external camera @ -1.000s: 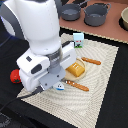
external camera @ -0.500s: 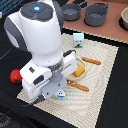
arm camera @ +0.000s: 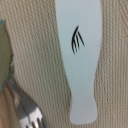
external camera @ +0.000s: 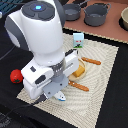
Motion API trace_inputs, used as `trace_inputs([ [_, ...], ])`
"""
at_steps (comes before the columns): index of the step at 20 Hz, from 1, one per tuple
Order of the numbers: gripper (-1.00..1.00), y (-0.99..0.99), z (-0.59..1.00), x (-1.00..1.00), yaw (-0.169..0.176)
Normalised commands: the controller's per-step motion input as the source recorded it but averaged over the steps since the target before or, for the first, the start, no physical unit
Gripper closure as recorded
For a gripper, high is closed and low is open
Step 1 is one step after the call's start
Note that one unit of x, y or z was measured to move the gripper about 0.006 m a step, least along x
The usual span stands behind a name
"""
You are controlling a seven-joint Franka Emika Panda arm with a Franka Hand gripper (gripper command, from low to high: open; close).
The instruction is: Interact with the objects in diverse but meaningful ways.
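gripper [external camera: 56, 95]: low over the woven mat [external camera: 102, 95], hidden under the wrist housing in the exterior view; fingers not in the wrist view, so can't tell whether it is spread or clamped.
target: white bottle-shaped piece [arm camera: 77, 55] with a black mark, lying flat on the mat right under the wrist camera; in the exterior view only its white-and-blue tip [external camera: 60, 98] pokes out from under the arm.
neighbours: metal fork head [arm camera: 25, 112] just beside the piece; bread loaf [external camera: 78, 71] near the arm, orange-brown sticks [external camera: 91, 61] either side of it.
others: tomato [external camera: 16, 75] off the mat on the exterior view's left; small carton [external camera: 78, 39] at the mat's far edge, well apart.
risk 1: piece lies flat and thin, so fingertips may scrape the weave or nudge it.
risk 2: a finger may catch the fork and drag it along.
risk 3: pressing down could bunch the mat and shift everything on it.
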Motion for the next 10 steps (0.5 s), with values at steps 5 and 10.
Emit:
trace_inputs([
  [5, -1.00, 0.05, 0.35, -0.52, 0.023],
  [10, -1.00, 0.04, 0.11, -0.89, 0.045],
])
